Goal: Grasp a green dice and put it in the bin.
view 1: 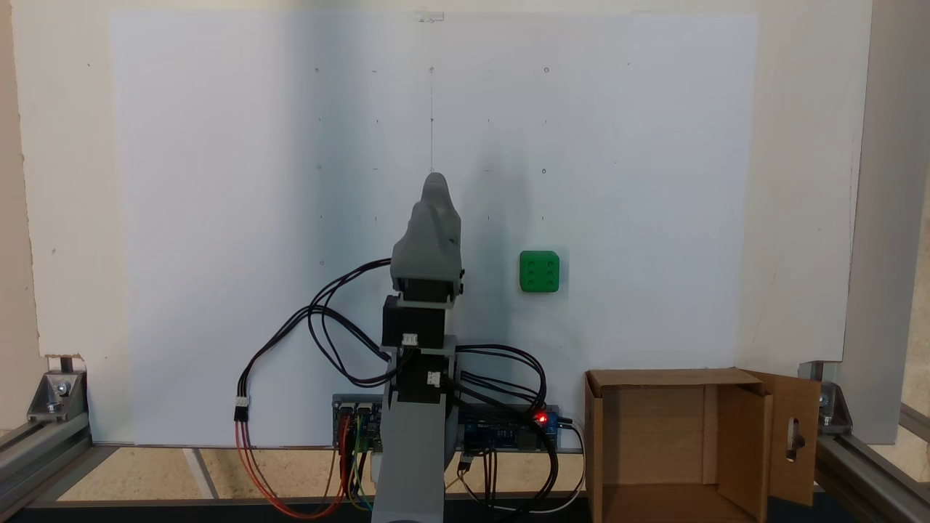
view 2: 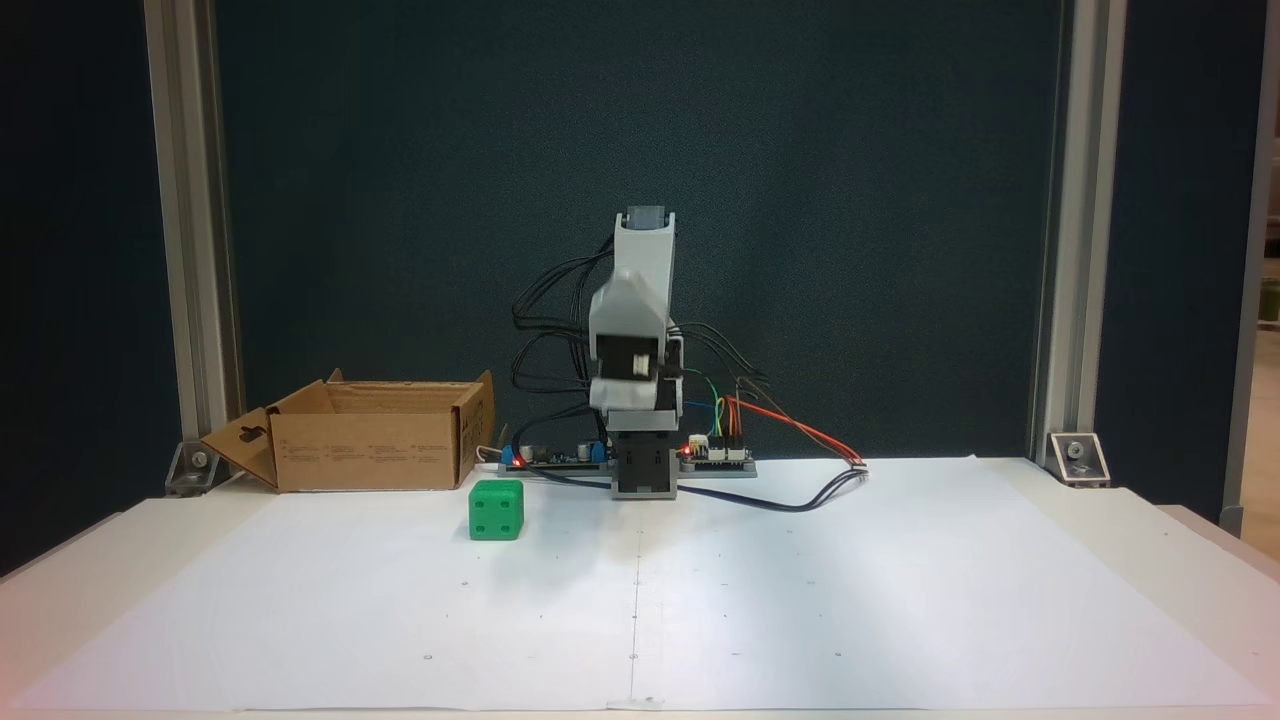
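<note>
On a table papered in white (view 2: 900,600), the arm (view 2: 640,350) sits folded over its base, wires looping behind it, a pose that reads as a rest stance with no reach begun. From the front, reading left to right: the bin (view 2: 375,440) stands at the back left with its slotted flap splayed outward and its top open, presumably so a dice can be dropped straight in; the dice (view 2: 496,510) rests on the paper just in front of the bin's right corner; the arm rises at centre. The gripper (view 1: 434,181), seen from above, is tucked up and pointing away from the base, its jaws lined up one behind the other, so whether they are apart or together cannot be told. It holds nothing. In that same view the dice (view 1: 539,271) lies to the right of the gripper, apart from it and untouched, with the bin (view 1: 679,378) nearer the lower right edge. The grasp looks not yet started
</note>
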### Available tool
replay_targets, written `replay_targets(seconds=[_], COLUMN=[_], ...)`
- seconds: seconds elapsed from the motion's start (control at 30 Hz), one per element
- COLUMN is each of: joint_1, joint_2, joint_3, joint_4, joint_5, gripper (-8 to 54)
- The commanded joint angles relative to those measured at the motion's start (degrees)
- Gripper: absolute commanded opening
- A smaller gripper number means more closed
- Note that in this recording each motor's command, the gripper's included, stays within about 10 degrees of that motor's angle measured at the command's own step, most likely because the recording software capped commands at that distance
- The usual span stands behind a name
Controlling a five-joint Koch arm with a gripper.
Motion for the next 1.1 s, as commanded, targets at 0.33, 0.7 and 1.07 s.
replay_targets(seconds=[0.33,0.7,1.07], joint_1=[0.35,3.6,9.14], joint_2=[6.24,5.1,-7.38], joint_3=[-29.53,-49.57,-72.33], joint_4=[47.79,90.33,131.11], joint_5=[6.15,6.15,7.03], gripper=[43.7,43.9,44.1])
